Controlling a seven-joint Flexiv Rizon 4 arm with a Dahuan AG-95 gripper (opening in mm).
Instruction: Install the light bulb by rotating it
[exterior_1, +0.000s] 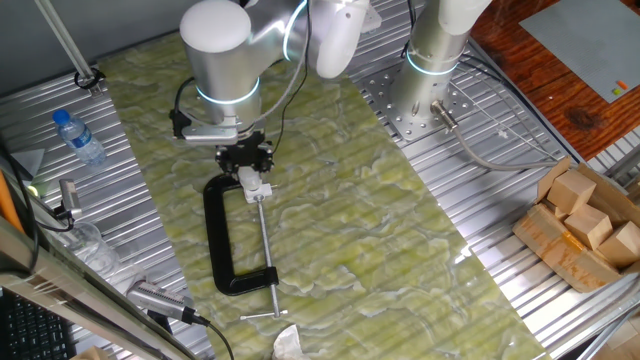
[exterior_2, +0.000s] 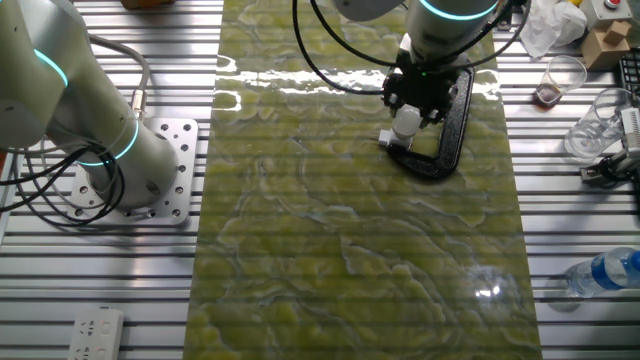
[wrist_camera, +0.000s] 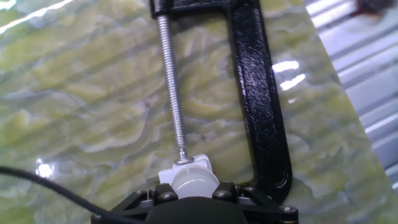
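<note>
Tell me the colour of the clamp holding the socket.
Black: the C-clamp frame, with a silver threaded screw. Hand view shows it best.

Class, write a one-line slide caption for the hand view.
Gripper over the white light bulb seated in its socket fitting, held by the black C-clamp.

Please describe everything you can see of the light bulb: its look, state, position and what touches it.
The light bulb is small, white and rounded, smooth like frosted glass or plastic. It sits at the white socket fitting, which is held in the black C-clamp at the tip of the clamp's screw. The tool is directly over it, hiding part of it. Whether the fingers grip it cannot be told.
</note>
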